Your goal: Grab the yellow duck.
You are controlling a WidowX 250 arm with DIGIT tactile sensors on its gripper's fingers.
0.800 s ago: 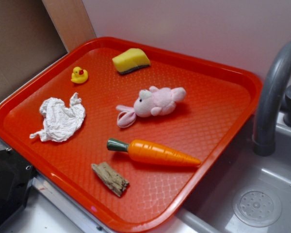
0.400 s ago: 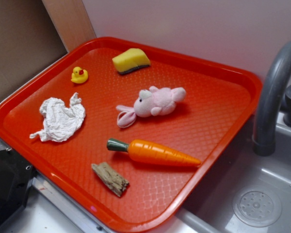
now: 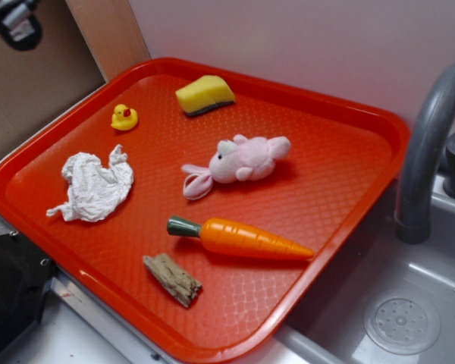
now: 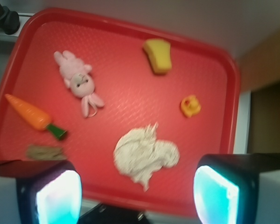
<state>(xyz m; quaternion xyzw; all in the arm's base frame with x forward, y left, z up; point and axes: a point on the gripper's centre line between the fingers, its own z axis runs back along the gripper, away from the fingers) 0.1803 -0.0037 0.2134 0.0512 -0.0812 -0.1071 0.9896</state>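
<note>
1. On the red plastic tray (image 3: 349, 159), near its far-left corner, the tiny yellow rubber duck (image 3: 124, 117) (image 4: 190, 106) sits untouched.
2. Gripper (image 4: 137, 186) high above; jaws spread, empty.
3. Remaining: approach, descend, grasp.

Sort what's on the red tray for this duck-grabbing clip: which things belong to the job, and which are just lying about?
Belongs to the job:
- yellow duck, near the tray's back-left rim
- gripper, jaws open, high above the tray

Just lying about:
- yellow sponge
- pink plush bunny
- crumpled white cloth
- toy carrot
- wood piece
- red tray itself
- grey faucet and sink
</note>
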